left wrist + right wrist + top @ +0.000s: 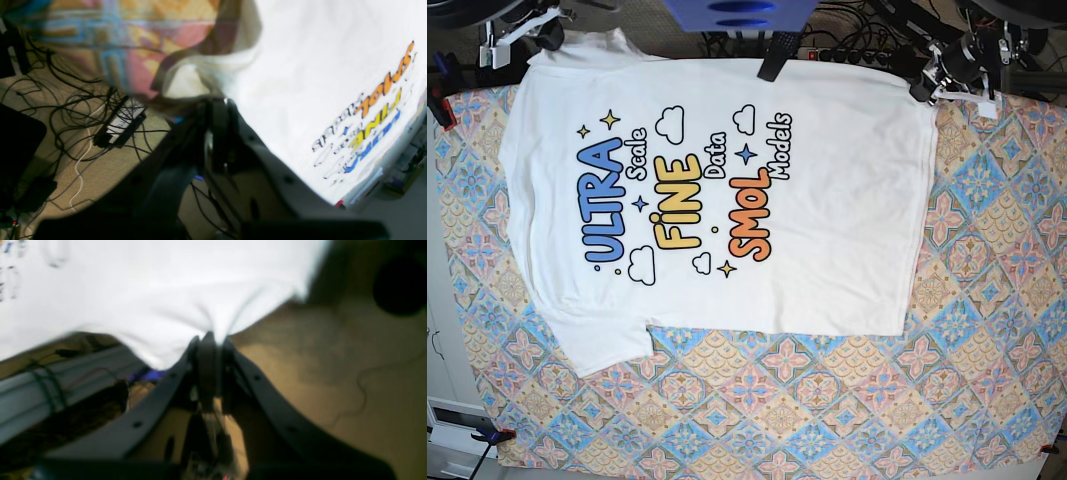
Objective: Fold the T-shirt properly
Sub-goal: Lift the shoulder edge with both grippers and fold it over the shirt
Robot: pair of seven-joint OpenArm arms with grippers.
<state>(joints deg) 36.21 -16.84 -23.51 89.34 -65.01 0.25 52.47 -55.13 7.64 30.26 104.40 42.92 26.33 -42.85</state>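
The white T-shirt lies spread on the patterned table, print facing up, neck end to the left and hem to the right. My left gripper is shut on the far hem corner. In the left wrist view, its jaws pinch the shirt's edge beside the print. My right gripper is shut on the far sleeve end at the upper left. In the right wrist view, its jaws pinch gathered white cloth. The neck label is hidden.
A colourful patterned tablecloth covers the table. Beyond the far edge are a blue object, tangled cables and a power strip on the floor. A clamp grips the near left table corner.
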